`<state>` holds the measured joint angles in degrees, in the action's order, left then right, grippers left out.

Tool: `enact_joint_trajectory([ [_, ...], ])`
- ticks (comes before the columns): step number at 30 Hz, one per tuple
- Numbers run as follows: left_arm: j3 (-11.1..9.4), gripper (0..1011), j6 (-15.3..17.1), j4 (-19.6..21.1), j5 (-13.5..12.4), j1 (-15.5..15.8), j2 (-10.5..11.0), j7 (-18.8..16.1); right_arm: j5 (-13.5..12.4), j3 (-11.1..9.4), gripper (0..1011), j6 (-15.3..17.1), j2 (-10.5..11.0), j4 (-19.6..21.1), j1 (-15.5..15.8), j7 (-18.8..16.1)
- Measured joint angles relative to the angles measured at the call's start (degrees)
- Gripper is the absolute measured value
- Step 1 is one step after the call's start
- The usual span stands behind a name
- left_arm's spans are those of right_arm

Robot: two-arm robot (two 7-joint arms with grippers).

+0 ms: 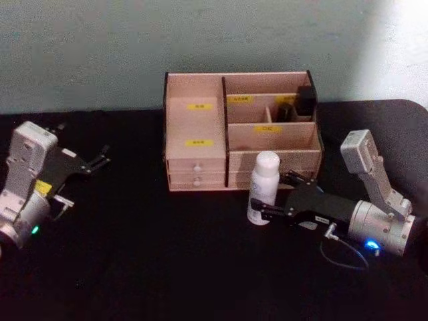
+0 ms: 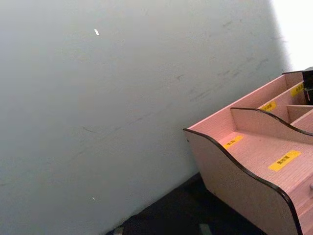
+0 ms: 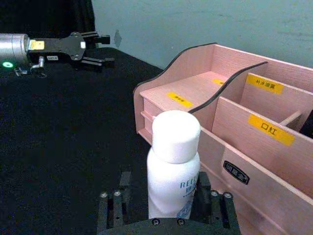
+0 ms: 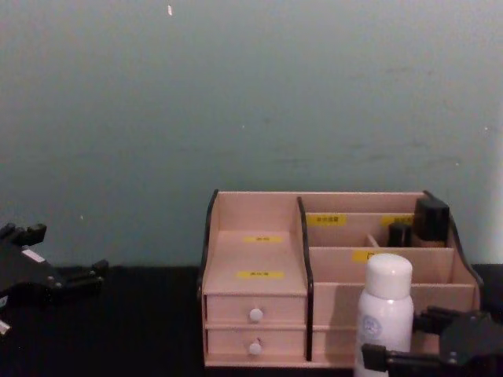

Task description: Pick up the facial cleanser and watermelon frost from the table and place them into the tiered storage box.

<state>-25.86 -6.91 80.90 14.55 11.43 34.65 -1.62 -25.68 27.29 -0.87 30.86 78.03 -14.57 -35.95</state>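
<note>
White bottle (image 1: 265, 179) standing upright on the black counter (image 1: 147, 254), just in front of the right front edge of the wooden organiser (image 1: 194, 124); open counter lies to its left and front. Right gripper (image 1: 275, 194) reaches in low from the right, fingers spread either side of the bottle's lower body. Left gripper (image 1: 100, 159) rests well apart at the left, fingers spread.

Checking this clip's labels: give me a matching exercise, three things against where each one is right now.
1. facial cleanser
2. left gripper
3. dark containers

A. in the back right compartment of the tiered storage box
B. open, over the left side of the table
C. upright between the fingers of the right gripper

Pairs: 1-C, 2-B, 3-A
</note>
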Motion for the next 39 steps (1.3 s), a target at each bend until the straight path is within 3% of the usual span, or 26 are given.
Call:
enact_joint_trajectory([
  [10,0.0,1001,0.0,0.0,0.0,0.0,0.0,0.0,-0.1,0.0,593,0.1,0.0,0.1,0.0,0.1],
  [33,0.0,1001,0.0,0.0,0.0,0.0,0.0,0.0,-0.2,-0.3,585,0.0,0.3,0.5,0.3,-0.1],
  [39,0.0,1001,0.0,0.0,0.0,0.0,0.0,0.0,-2.4,-1.8,585,0.2,1.4,3.1,1.1,-0.7],
])
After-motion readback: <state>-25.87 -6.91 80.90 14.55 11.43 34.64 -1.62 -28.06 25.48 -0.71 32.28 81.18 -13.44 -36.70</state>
